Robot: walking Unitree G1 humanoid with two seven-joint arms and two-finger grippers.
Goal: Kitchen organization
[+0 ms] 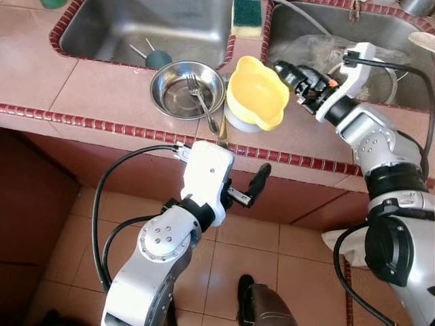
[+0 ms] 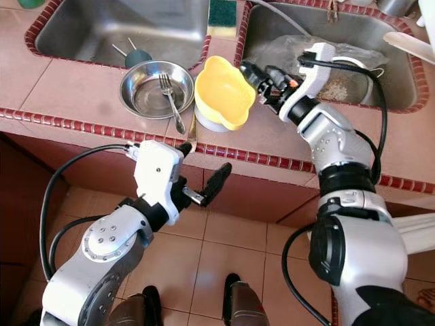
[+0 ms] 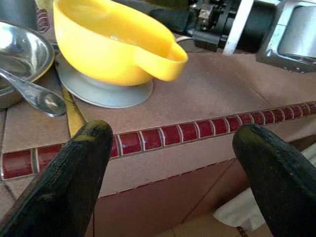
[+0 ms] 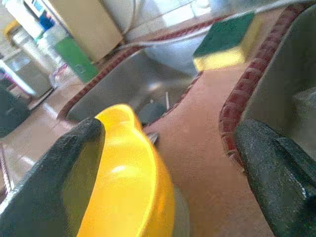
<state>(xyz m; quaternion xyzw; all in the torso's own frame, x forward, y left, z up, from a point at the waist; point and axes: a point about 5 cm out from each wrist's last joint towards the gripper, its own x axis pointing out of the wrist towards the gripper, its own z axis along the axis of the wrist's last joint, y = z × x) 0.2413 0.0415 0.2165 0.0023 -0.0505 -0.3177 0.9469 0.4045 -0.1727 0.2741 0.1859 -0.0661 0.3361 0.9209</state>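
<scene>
- The yellow bowl sits on a grey base on the counter, on the strip between the two sinks, just beside the steel bowl that holds a fork.
- The right end effector is up at counter height, right against the yellow bowl's rim on the side toward the right sink. Its fingers are spread apart and grip nothing; in the right wrist view one finger overlaps the bowl's wall while the other stands off over the bare counter.
- From that end effector the bowl lies straight ahead and toward the robot's left; the reach runs across the counter, roughly along its front edge.
- The yellow bowl has a short handle or lip jutting from its rim, seen in the left wrist view pointing toward the right arm's side. That is probably the part a grasp would close on.
- The left end effector is just in front of the counter's red-tiled edge, slightly above the counter top, fingers wide apart and empty. It points nearly level, and the counter lip lies between it and the bowl.
- My judgement: the right arm is plainly the nearer one and already lined up with the bowl; the left would have to reach in over the edge first.
- A green-and-yellow sponge rests on the divider behind the bowl, well apart from both end effectors.
</scene>
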